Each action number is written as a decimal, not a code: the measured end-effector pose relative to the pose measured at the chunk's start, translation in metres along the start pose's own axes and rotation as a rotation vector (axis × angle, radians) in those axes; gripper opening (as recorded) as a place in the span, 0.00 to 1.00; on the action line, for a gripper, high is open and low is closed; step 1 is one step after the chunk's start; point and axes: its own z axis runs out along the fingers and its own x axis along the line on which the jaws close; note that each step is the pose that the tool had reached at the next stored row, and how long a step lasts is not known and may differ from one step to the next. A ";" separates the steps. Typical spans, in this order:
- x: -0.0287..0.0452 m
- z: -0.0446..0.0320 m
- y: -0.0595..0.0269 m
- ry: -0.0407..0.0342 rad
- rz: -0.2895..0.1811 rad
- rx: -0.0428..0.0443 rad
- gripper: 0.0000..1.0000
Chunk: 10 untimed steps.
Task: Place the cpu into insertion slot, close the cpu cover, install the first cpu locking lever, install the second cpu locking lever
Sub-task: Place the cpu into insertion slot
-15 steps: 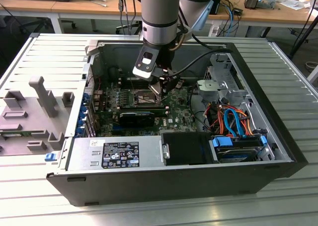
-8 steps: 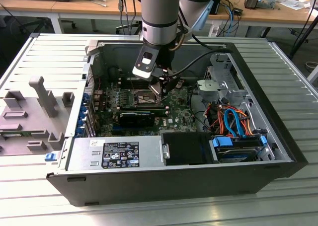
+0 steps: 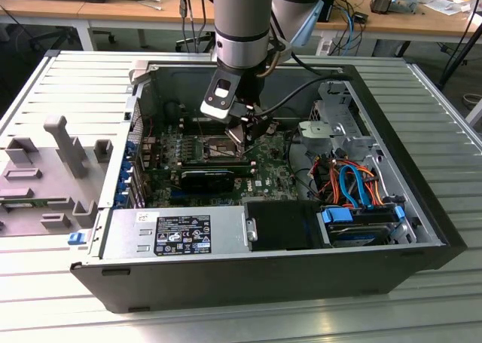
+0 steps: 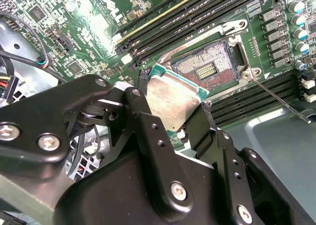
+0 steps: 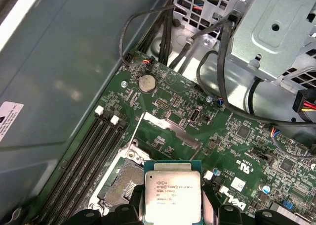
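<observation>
My gripper (image 4: 173,120) is shut on the cpu (image 4: 170,99), a flat square chip with a dull silver top, pinched at two opposite edges by the black fingers (image 4: 143,117). The chip hangs tilted just above and beside the insertion slot (image 4: 207,67), whose brownish pin field lies bare inside its silvery frame. In the first wrist view the cpu (image 5: 173,193) covers part of the slot (image 5: 123,178), and the cpu cover (image 5: 170,130) stands raised past it. A thin locking lever (image 4: 281,104) sticks out free. In the exterior view the gripper (image 3: 239,130) hovers over the slot (image 3: 215,148).
The green motherboard (image 3: 263,169) lies in an open black computer case (image 3: 226,283). Long black memory slots (image 4: 197,12) flank the socket. A metal drive cage (image 5: 276,32), loose black cables (image 5: 163,32) and coloured cables (image 3: 354,181) crowd one side.
</observation>
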 end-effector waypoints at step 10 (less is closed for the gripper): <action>0.0000 0.0001 0.0000 -0.0007 0.009 -0.0002 0.55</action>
